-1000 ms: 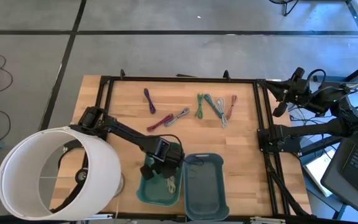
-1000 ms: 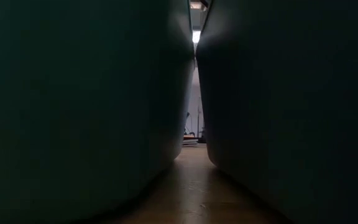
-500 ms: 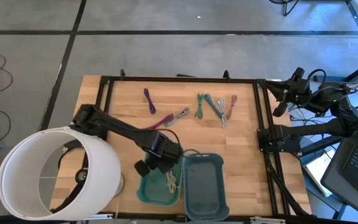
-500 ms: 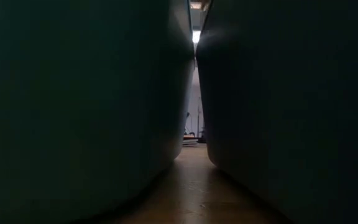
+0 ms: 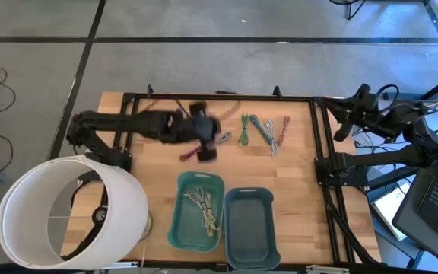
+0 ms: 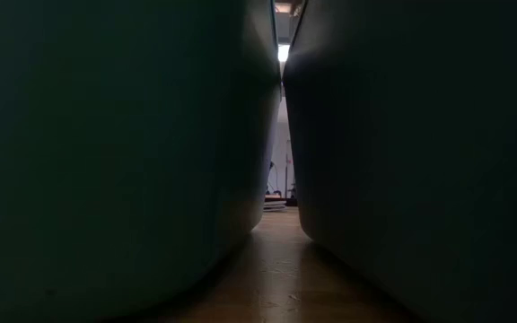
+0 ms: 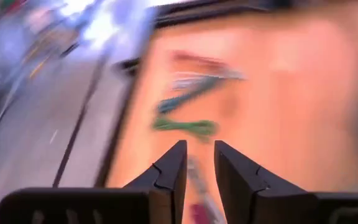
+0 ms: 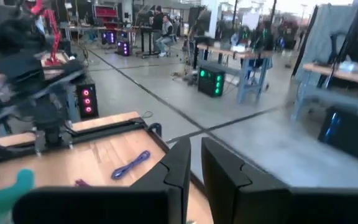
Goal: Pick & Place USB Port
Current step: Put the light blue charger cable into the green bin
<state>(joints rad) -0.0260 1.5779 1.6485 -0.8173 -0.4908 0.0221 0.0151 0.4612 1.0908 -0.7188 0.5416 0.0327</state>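
Nearest me, the green bin (image 5: 197,221) holds a pale bundle of cables (image 5: 204,207), and the blue-grey bin (image 5: 250,227) sits just to its right, with nothing I can see inside it. A second ago my left gripper (image 5: 206,141) was low over the green bin; it is now away from it and out over the far half of the table (image 5: 295,186), so I judge one cable delivered and the arm heading for the next.

The gripper is passing high over a red cable and a grey one (image 5: 213,142). Its fingers (image 7: 169,177) stand a narrow gap apart with nothing between them. Farther right lie the green cables (image 5: 246,129) and a grey and red pair (image 5: 280,133); a purple cable (image 8: 131,165) lies toward the far left.

The right gripper (image 8: 194,163) waits parked beyond the table's right edge, fingers nearly together, empty.

Limits: the left arm is smeared by motion, so I cannot tell its exact height. The low view shows only the two bin walls. I cannot make out connector types.
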